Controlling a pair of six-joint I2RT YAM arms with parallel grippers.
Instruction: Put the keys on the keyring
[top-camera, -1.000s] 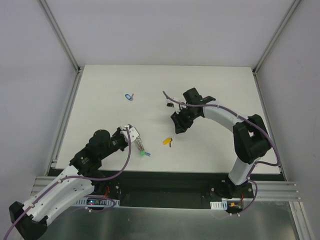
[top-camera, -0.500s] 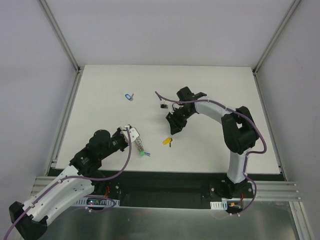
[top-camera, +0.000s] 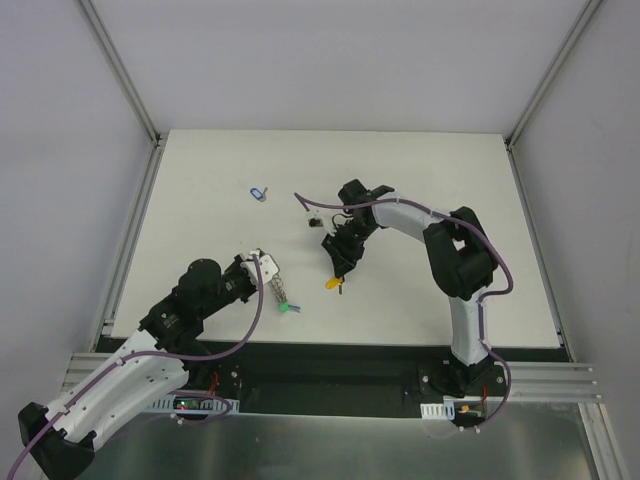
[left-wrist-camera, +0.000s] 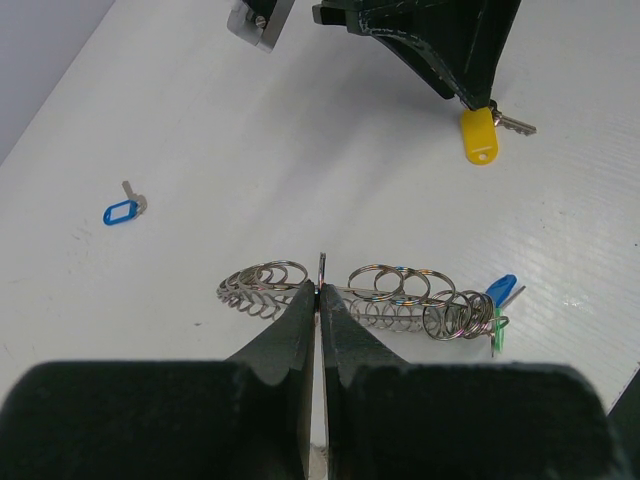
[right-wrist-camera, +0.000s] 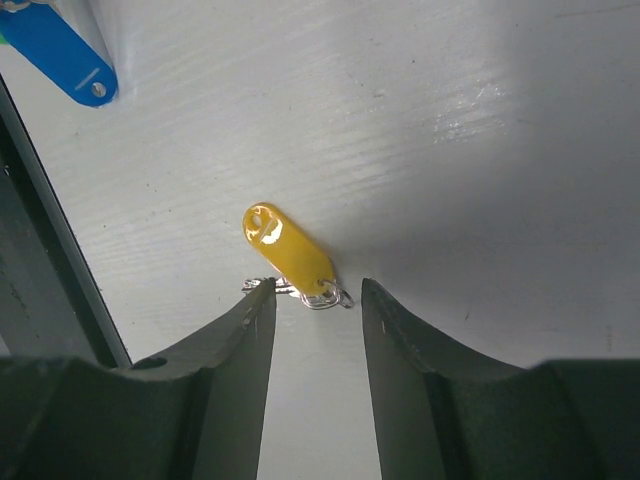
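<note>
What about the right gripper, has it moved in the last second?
Yes. The right gripper slid left and down in the overhead view, toward the unmoved yellow key.

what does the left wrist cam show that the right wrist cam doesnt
Only the left wrist: the keyring, gripped edge-on by the shut left gripper, and a loose blue key lying apart from it. Only the right wrist: the gap between the right gripper's open fingers, straddling the small ring end of the yellow key. Both: the yellow key lying on the white table.
</note>
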